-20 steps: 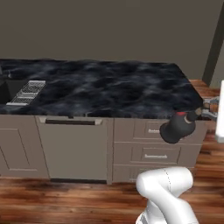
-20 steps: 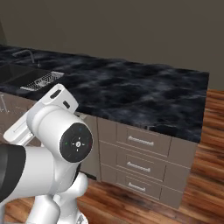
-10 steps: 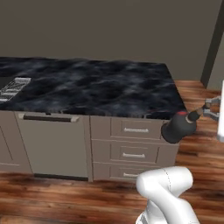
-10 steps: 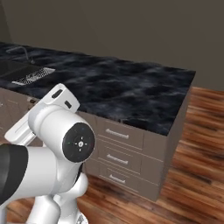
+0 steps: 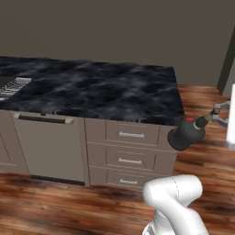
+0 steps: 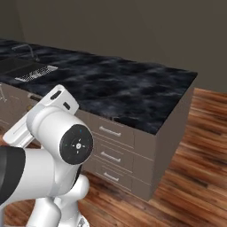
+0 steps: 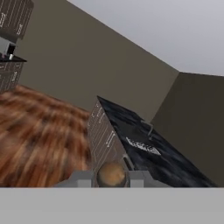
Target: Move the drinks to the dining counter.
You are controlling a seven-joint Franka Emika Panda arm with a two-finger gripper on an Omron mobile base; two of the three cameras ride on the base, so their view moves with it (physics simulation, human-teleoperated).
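Left base view, dark bottle [image 5: 184, 134] neck clamped between fingers [image 5: 217, 110]

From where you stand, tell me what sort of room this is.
Most likely a home kitchen: a long black marble counter with an inset sink and faucet, grey drawer cabinets beneath it, and a wood plank floor.

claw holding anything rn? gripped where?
Yes: the claw is shut on the dark bottle, gripping the top of its narrow neck. The bottle hangs tilted in the air off the end of the dining counter, not touching it.
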